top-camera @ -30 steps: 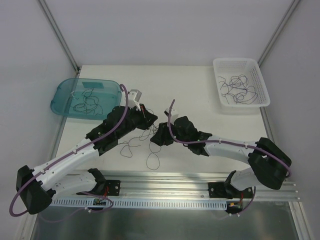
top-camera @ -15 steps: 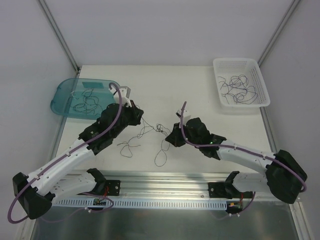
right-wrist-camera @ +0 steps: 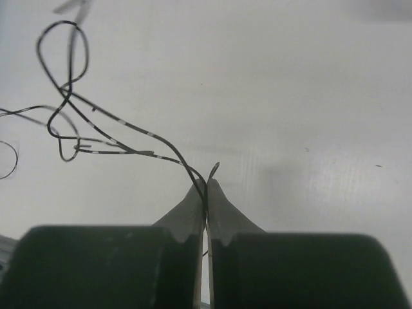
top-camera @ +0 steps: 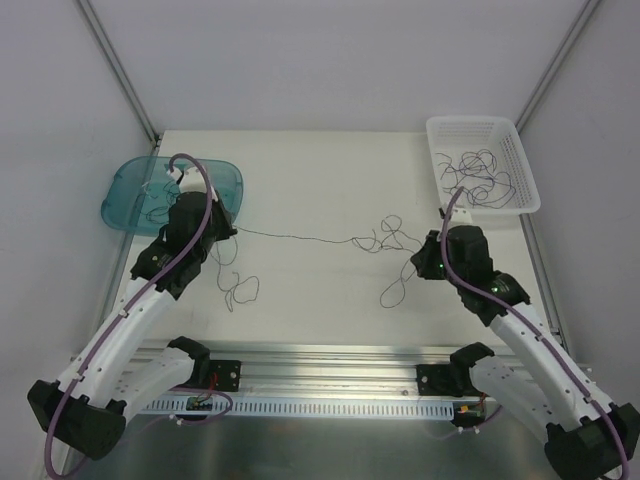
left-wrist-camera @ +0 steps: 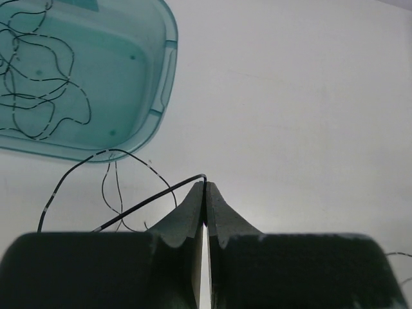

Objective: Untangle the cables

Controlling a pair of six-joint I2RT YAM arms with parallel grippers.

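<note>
Two pincers are closed to a hairline, and the left nips one dark wire of the cables [top-camera: 300,238] right at its tips, the right more than one. Your left pincer [left-wrist-camera: 205,187] has a strand leaving its tips and curving down to its left. Your right pincer [right-wrist-camera: 207,183] has strands climbing away up and to its left. From above, the long axis of the bunch runs straight across from one pincer to the other. It shows as a thin, nearly straight line that starts at the left pincer [top-camera: 222,230] and ends in a knot [top-camera: 385,237] of small loops just short of the right pincer [top-camera: 420,262]. A slack loop lies on the table [top-camera: 320,170] on the arm-base side of each pincer. More wires lie in the teal tray [top-camera: 225,175] just beyond the left pincer, and in the white basket [top-camera: 525,190] beyond the right one. From above, the fingertips of both pincers poke out past the dark wrist bodies, but you see the grip best in the wrist views. You cannot tell how many wires make up the knot, nor whether both pincers hold the same strand. The right wrist view cuts the loops off at its left edge, and the left wrist view cuts the tray [left-wrist-camera: 168,64] off at its top and left.
</note>
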